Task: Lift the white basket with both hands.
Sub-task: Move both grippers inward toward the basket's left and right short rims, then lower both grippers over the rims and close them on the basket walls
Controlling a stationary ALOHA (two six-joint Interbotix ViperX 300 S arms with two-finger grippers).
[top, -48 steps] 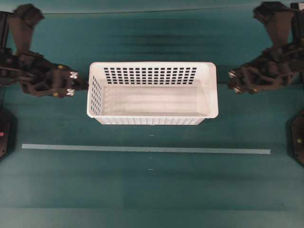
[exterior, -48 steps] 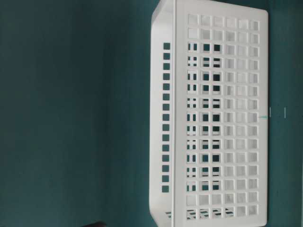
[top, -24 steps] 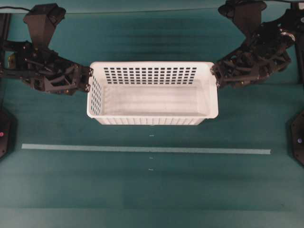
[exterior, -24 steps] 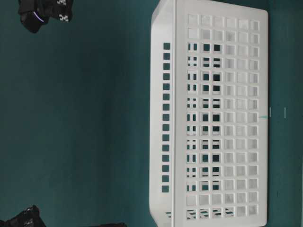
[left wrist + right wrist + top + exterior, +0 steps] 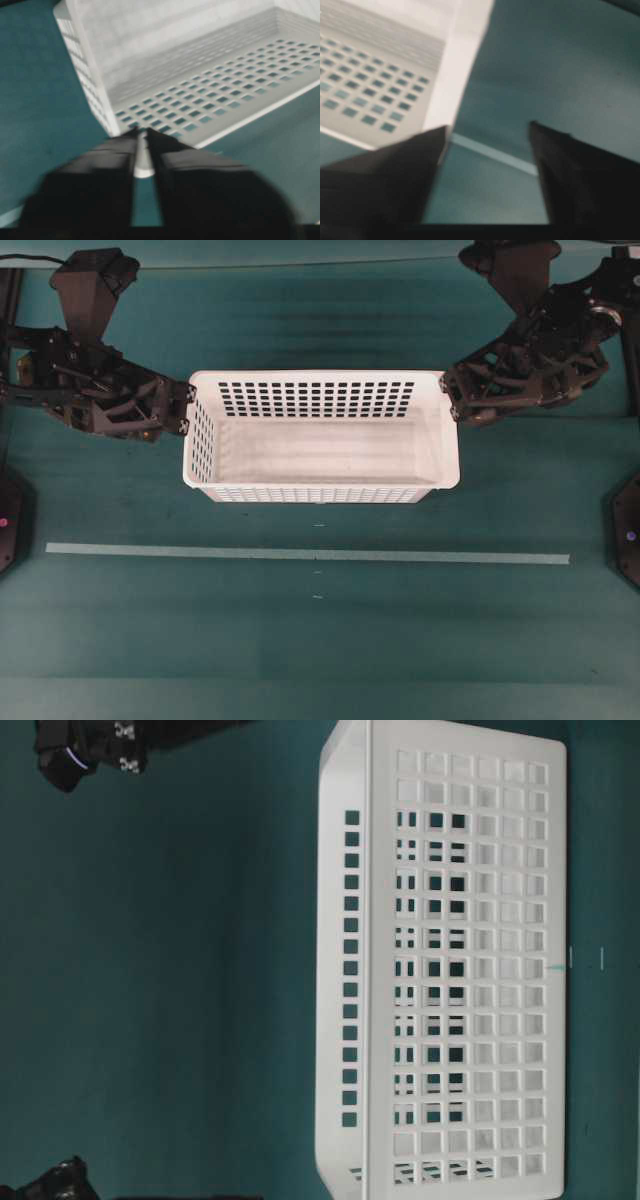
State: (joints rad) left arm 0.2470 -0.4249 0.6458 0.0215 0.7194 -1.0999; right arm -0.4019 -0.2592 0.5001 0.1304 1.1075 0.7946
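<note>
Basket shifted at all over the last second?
No. The basket sits the same against the tape line in the overhead view; only the arms closed in.

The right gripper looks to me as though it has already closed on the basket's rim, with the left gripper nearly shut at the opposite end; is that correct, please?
Not quite: the right gripper is open. The right wrist view shows its fingers spread wide, with the white basket rim beside one finger, not clamped. The left gripper is indeed nearly shut at the opposite end.
</note>
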